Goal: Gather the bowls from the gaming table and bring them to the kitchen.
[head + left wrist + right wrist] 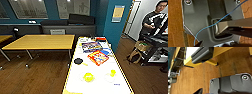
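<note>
Yellow-edged white worktop (75, 72) straight ahead, seen lengthwise, so likely parked at its near end for reach. Bright bowl (88, 77) and pale bowl (109, 78) side by side near that end, apart, well short of game boxes (98, 57) and dark disc (78, 60) further along. Person (153, 21) off right. Tools' state: cannot tell. Wood floor (193, 79) below wrists suggests arms hanging low.

Two bowls sit on the white bench (75, 75): one bright yellow-green bowl (88, 77) and one pale see-through bowl (110, 78). Two flat colourful game boxes lie further along it, one blue (91, 46) and one red (98, 57). One black round object (78, 60) rests beside them. One person (153, 18) stands at the right.
</note>
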You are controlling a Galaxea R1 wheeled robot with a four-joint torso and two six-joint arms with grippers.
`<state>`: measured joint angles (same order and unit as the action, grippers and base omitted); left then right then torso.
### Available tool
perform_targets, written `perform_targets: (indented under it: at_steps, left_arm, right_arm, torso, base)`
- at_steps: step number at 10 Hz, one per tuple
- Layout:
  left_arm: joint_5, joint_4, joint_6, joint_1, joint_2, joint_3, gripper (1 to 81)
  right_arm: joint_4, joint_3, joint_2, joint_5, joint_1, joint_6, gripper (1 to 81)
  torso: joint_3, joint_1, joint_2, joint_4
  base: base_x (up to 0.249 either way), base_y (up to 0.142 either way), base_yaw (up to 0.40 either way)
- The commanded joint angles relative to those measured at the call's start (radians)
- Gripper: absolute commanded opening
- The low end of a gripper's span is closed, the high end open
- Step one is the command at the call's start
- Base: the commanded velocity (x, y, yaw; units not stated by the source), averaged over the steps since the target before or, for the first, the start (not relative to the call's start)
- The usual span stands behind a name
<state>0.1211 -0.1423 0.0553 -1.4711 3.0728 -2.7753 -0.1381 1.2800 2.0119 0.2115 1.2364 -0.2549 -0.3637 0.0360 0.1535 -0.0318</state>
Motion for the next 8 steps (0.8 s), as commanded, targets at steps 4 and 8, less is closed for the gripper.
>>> perform_targets:
  at_steps: [4, 8]
  left_arm:
    - [-0.058, 0.004, 0.000, 0.027, 0.005, 0.003, 81.1]
    - [-0.060, 0.003, 0.000, 0.030, 0.006, 0.003, 81.1]
  right_arm:
    - [0.330, -0.015, -0.214, -0.276, -0.398, -0.007, 81.1]
    - [0.425, 0.085, -0.218, -0.435, -0.568, -0.007, 81.1]
  torso:
    - [0.000, 0.000, 0.000, 0.000]
    - [-0.031, 0.001, -0.001, 0.000]
  base:
    - [0.000, 0.000, 0.000]
    - [0.000, 0.000, 0.000]
